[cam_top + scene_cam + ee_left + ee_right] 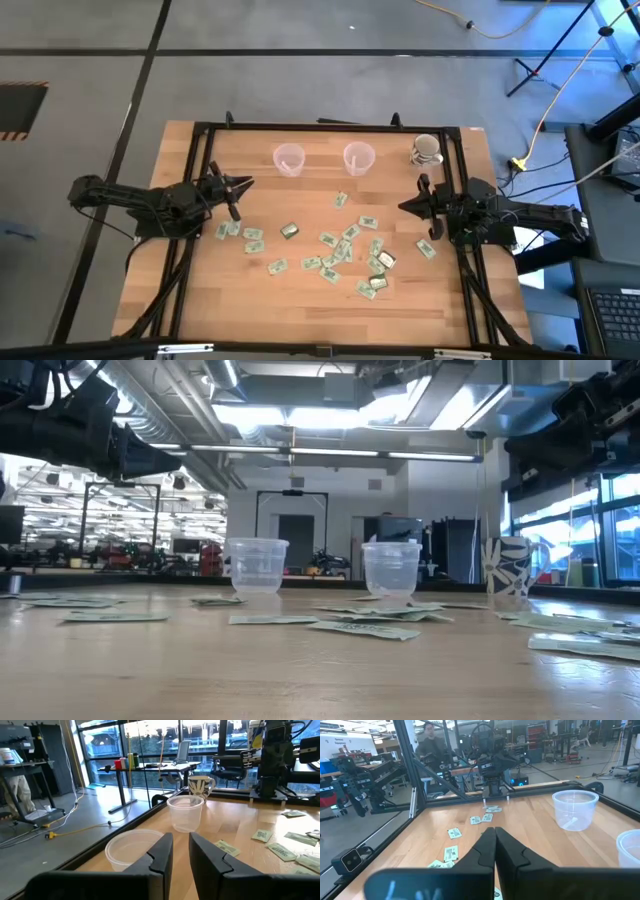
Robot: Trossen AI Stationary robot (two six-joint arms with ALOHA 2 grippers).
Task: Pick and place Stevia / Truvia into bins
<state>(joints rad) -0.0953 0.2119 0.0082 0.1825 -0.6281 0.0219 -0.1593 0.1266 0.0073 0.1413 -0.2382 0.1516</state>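
Observation:
Many pale green and white sachets (335, 245) lie flat and scattered over the middle and right of the wooden table; they also show as sachets (365, 628) in the low view. Two clear plastic cups stand upright near the far edge, the left cup (288, 158) and the right cup (358, 157). My left gripper (240, 186) hangs above the table's left part, its fingers slightly open with nothing between them (181, 840), pointing toward the cups. My right gripper (405, 206) hangs above the right part, shut and empty (495, 832).
A white patterned mug (425, 150) stands at the far right corner, right of the cups. A black metal frame (330, 127) runs along the table's far edge and sides. Bare wood lies near the front edge (300, 315). A person (429, 740) stands in the room beyond the table.

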